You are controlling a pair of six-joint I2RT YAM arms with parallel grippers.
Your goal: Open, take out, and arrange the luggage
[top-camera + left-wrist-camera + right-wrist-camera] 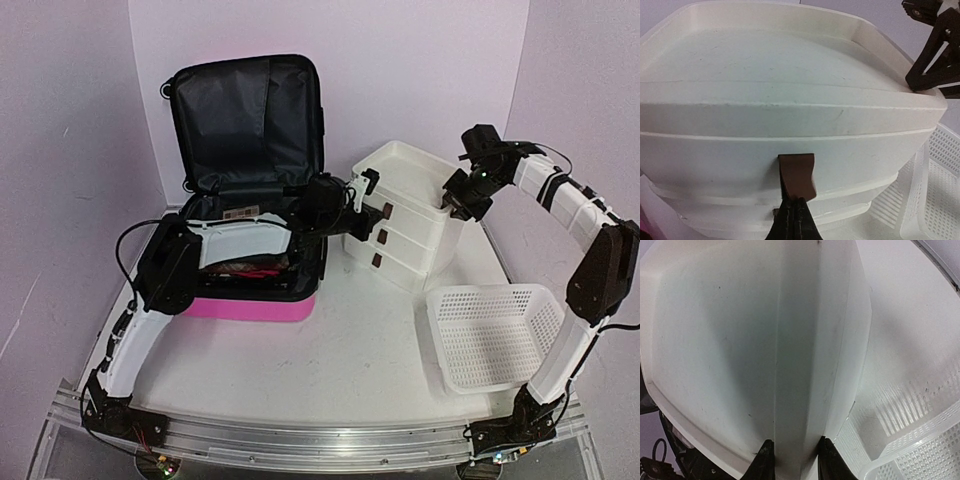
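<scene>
The pink suitcase [250, 305] is lying open at about 10 o'clock on the table [340, 370]. Its black-lined lid [245, 115] is standing upright behind the base. Neither arm is touching its shell, though the left arm is stretching across its open base.

The left gripper [796, 202] is clenching the brown drawer handle [797, 175] on the top drawer of the white drawer stack [410, 215], which is sitting at 1 o'clock. The right gripper [795, 455] is pinching the stack's top rim at its 3 o'clock corner, one finger on each side of the wall, seemingly steadying it. The mesh basket [487, 291] is waiting at 4 o'clock.

The suitcase is looking stiff and fairly light. Its glossy shell is probably giving slippery purchase, and the wheels may be letting it roll if it gets pushed sideways. The hinged lid is likely to flop if nudged, so it is better left alone. The black zip band [300, 290] along the base edge is offering the thinnest and firmest place to pinch.

The contents [250, 268], showing dark and reddish in the base, are too unclear to name. They are probably soft and best plucked from the top.
</scene>
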